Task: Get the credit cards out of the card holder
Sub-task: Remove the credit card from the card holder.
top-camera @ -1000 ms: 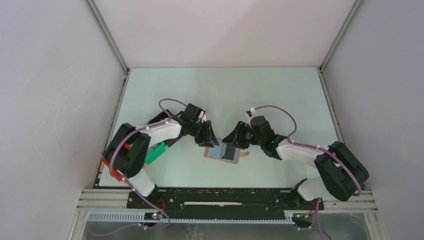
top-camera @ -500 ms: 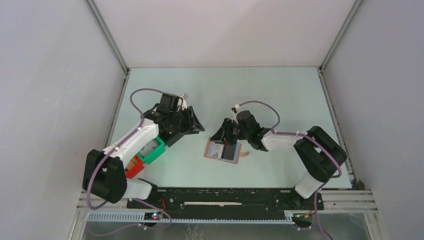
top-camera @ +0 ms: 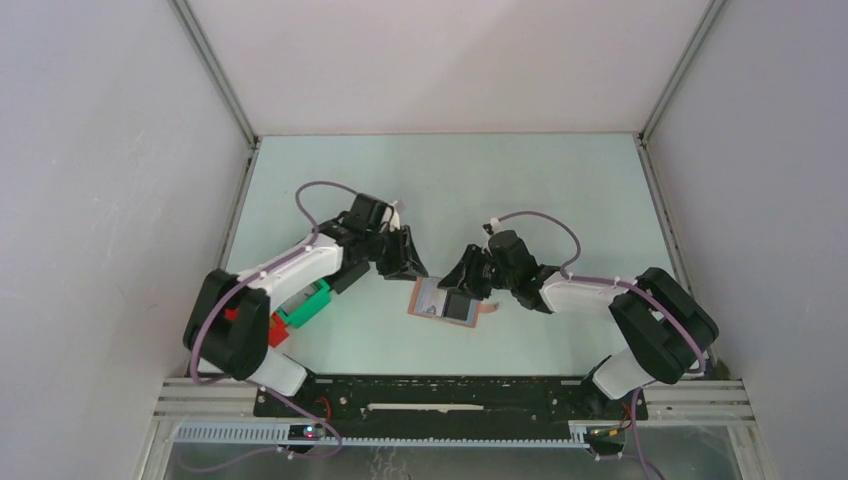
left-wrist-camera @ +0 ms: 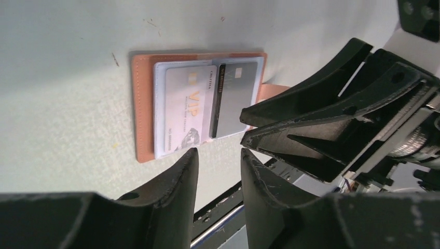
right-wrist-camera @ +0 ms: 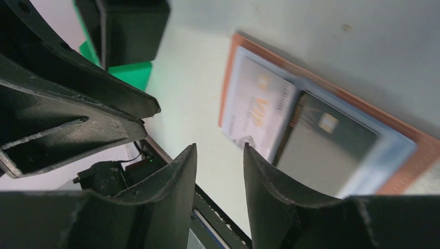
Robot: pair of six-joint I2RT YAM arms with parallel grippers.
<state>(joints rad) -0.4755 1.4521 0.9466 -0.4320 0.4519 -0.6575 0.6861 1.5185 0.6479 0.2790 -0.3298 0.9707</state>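
The card holder [top-camera: 421, 298] lies open and flat on the table, a tan wallet with a small tab [left-wrist-camera: 271, 90] on its edge. Two credit cards sit in it: a pale blue-grey card [left-wrist-camera: 184, 106] and a dark card [left-wrist-camera: 234, 98]; the same pale card [right-wrist-camera: 254, 111] and dark card [right-wrist-camera: 324, 148] show in the right wrist view. My left gripper [top-camera: 408, 265] hangs open just beyond the holder's far left corner. My right gripper [top-camera: 462, 281] hangs open over its far edge. Nothing is between either pair of fingers.
A green bin [top-camera: 305, 305] and a red bin [top-camera: 270, 328] stand under the left arm near the left wall. The two grippers' fingers are close together above the holder. The black base rail [top-camera: 450, 395] runs along the near edge.
The left arm swung away to the left, then came back beside the holder. The right gripper moved left slightly and returned. The holder and cards stayed put.
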